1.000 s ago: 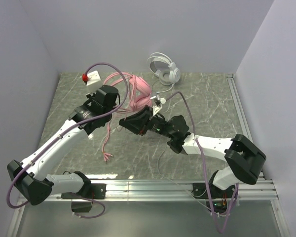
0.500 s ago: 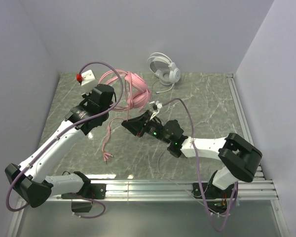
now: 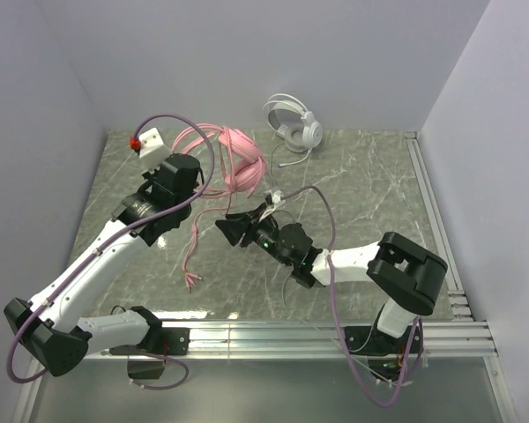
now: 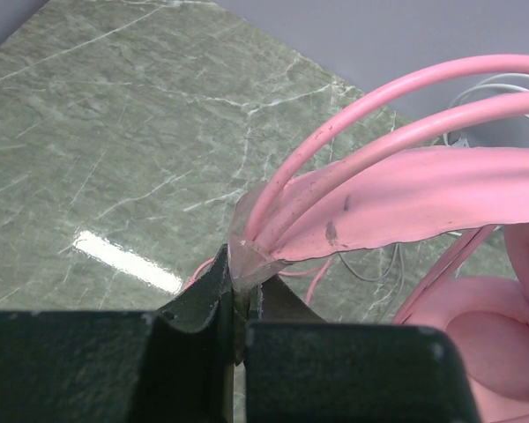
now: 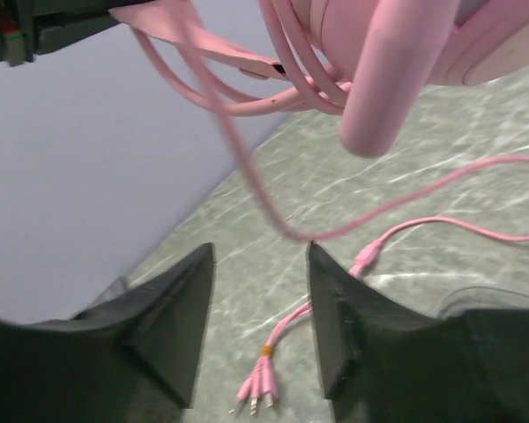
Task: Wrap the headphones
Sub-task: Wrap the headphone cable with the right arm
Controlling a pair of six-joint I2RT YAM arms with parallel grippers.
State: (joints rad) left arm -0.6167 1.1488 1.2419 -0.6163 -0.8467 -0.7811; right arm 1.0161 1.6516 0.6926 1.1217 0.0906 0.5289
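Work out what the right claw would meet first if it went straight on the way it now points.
Probably the pink cable hanging from the pink headphones: in the wrist view it crosses right ahead of the open right claw. Depth is unclear, so it might slip past to the table.

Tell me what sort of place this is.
Probably a robot test cell in a lab, not a home: plain walls box in a marble-patterned tabletop, and a left arm and right arm are bolted to an aluminium rail at its near edge.
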